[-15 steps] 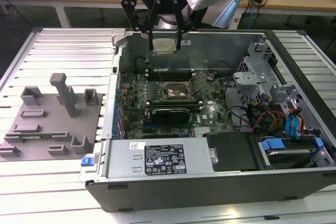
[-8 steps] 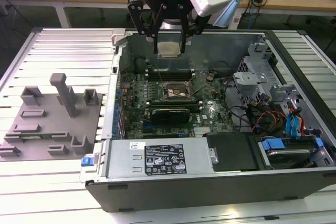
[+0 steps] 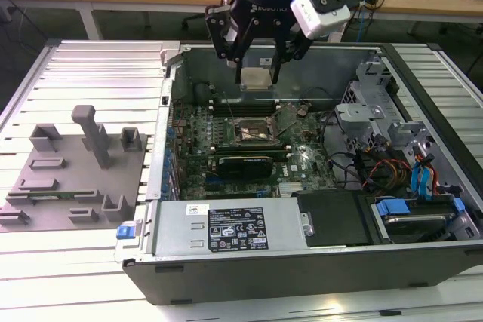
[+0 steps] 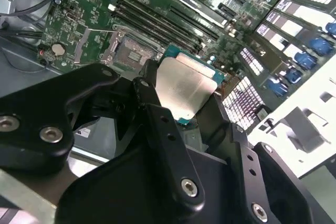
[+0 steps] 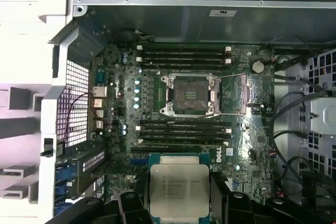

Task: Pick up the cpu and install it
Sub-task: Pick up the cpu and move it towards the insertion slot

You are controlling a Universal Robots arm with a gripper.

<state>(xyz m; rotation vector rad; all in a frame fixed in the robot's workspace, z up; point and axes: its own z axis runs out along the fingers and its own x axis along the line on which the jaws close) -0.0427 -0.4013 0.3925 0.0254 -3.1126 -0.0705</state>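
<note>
One black multi-link gripper point(image 3: 257, 73) hangs over the open dark-grey computer case point(image 3: 317, 262), and its two fingers are closed on the cpu point(image 3: 255, 78), a small flat square chip with a pale silvery metal top and a thin green edge. In both wrist views the chip sits squarely between the fingers point(image 4: 149, 90), pinched at two opposite edges, its metal top facing the cameras and level with the fingertips. The cpu point(image 5: 178, 190) is held in the air, clear of the green motherboard point(image 5: 121, 108) beneath it.

In the exterior view the chip hovers near the case's far wall, above the rows of long black memory slots point(image 3: 249, 103). The square metal-framed processor socket point(image 3: 256, 132) lies bare on the board, apart from the chip, with its hinged metal plate point(image 5: 233, 95) folded open beside it.

Outside the case, toward the exterior view's left, a grey plastic fixture plate with upright blocks point(image 3: 75, 179) rests on the ribbed silver table point(image 3: 98, 65).
</note>
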